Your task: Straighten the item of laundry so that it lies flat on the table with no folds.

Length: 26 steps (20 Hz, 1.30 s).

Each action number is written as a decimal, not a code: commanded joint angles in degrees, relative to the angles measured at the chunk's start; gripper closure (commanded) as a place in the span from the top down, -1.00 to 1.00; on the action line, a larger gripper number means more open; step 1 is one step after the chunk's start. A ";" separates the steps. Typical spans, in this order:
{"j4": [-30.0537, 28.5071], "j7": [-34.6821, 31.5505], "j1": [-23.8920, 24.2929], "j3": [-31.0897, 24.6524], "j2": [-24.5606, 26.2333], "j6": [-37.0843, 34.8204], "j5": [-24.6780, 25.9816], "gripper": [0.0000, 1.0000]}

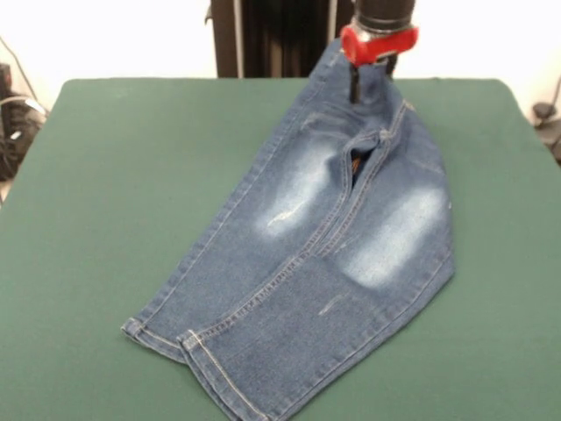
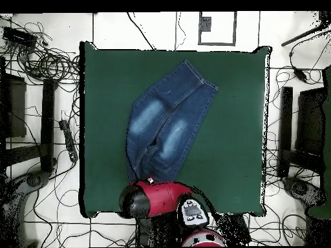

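Note:
The blue denim jeans lie on the green table, with the waist at the far edge and the legs running towards the near left. The two legs overlap, and both hems sit near the front. Faded whitish patches show on both thighs. My gripper, which has a red body, is at the waistband at the table's far side. It is open at the denim, and the waist rises a little off the table there. In the overhead view the red arm covers the gripper, and the jeans run from it up towards the right.
Bare green table lies on both sides of the jeans. Cables and black stands sit on the floor around the table. The robot's pedestal stands behind the far edge.

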<state>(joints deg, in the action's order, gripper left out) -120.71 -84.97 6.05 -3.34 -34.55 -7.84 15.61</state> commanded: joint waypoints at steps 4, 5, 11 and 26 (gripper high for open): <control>-4.17 -20.49 -3.70 5.15 -2.28 10.04 -8.47 1.00; -3.95 -19.67 -3.73 5.25 -2.89 8.76 -9.12 1.00; -2.07 -15.75 -5.39 6.86 -6.97 0.56 -12.28 1.00; -0.26 -15.17 -6.46 5.30 -9.05 -6.69 -19.24 1.00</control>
<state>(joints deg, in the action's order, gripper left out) -123.58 -85.02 0.91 4.45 -43.45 -9.16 2.41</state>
